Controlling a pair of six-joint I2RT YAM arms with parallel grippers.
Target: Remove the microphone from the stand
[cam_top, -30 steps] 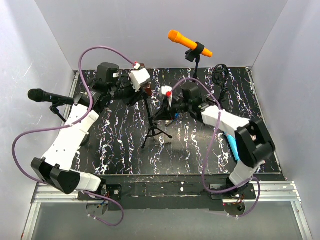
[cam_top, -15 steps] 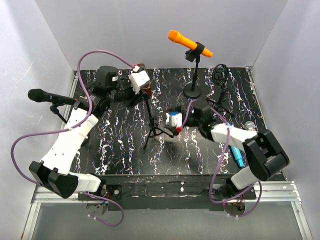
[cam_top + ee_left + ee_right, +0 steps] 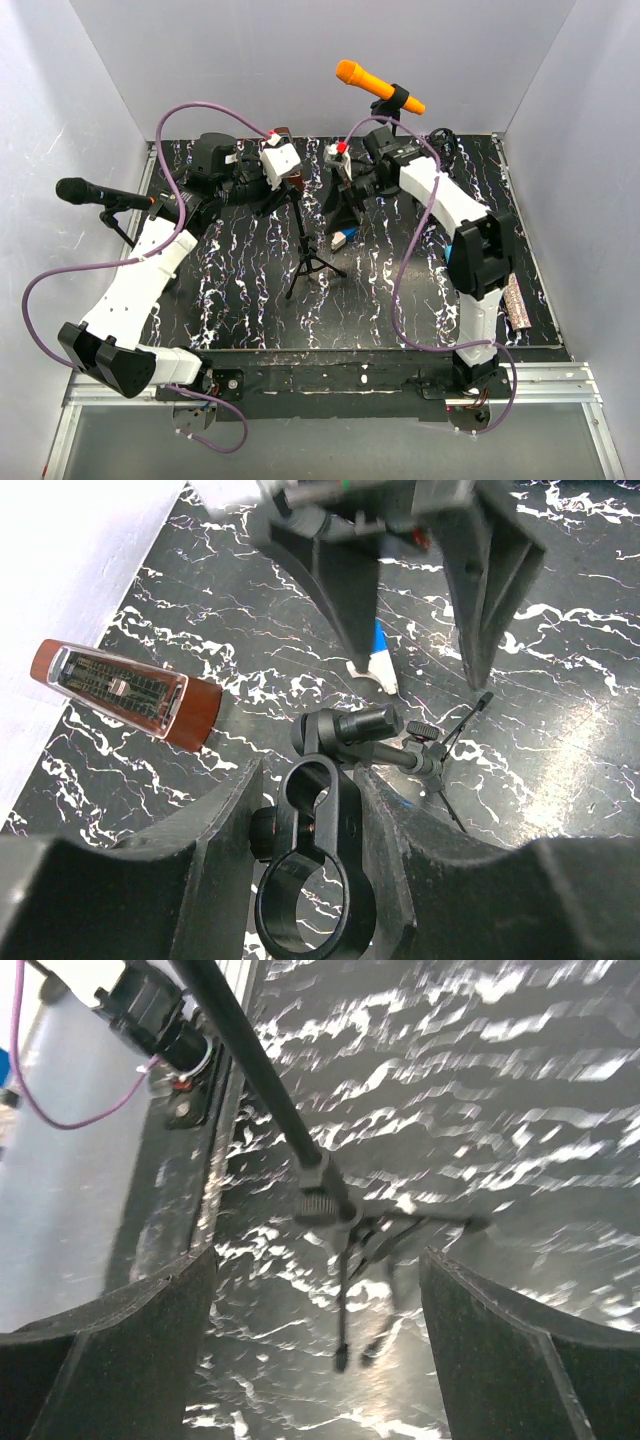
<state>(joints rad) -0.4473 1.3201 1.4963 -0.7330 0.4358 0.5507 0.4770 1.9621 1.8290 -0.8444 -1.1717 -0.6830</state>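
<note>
The black marbled mat (image 3: 250,300) lies open on its near half, while the back wall (image 3: 300,60) closes its far edge. The tripod stand (image 3: 301,235) is upright mid-mat, and my left claw (image 3: 310,805) is clamped on its empty clip (image 3: 315,880). My right claw (image 3: 415,630) hangs spread wide over a small blue-and-white object, gripping nothing. The object lies flat beside the tripod's legs, its long axis slanted, white end towards the tripod and blue end away. No fingertip touches it.
</note>
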